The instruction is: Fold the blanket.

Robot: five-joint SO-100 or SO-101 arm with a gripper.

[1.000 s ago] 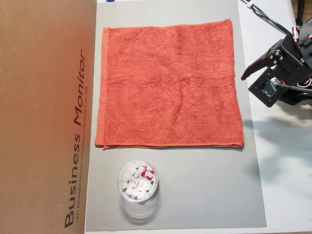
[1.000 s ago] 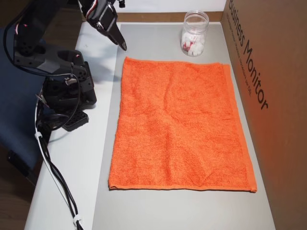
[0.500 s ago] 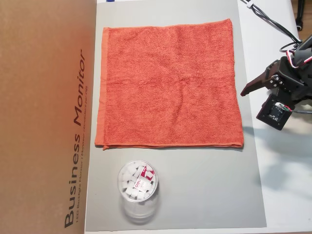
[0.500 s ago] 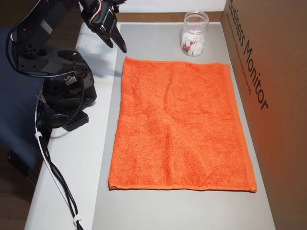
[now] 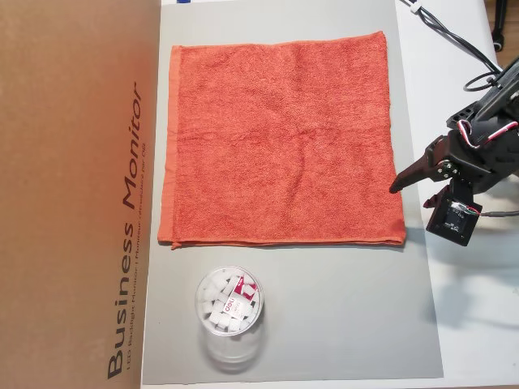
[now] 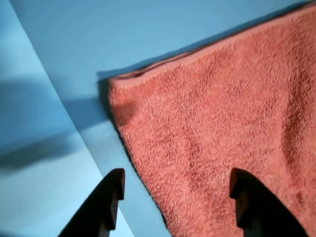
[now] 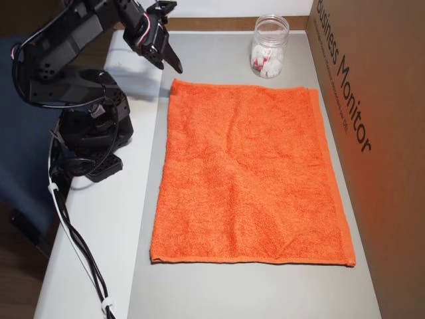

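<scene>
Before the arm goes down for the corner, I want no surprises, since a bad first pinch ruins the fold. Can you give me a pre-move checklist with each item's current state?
1. Gripper open: ok, the fingers stand apart in the wrist view.
2. Gripper empty: ok, nothing is between the fingers.
3. Blanket flat and folded once on the grey mat: ok.
4. Blanket corner in sight ahead of the gripper: ok.
5. Fingers straddling the blanket's edge: ok, one over the mat, one over the cloth in the wrist view.
6. Plastic cup off the blanket: ok, it stands on the mat beyond the hem.
</scene>
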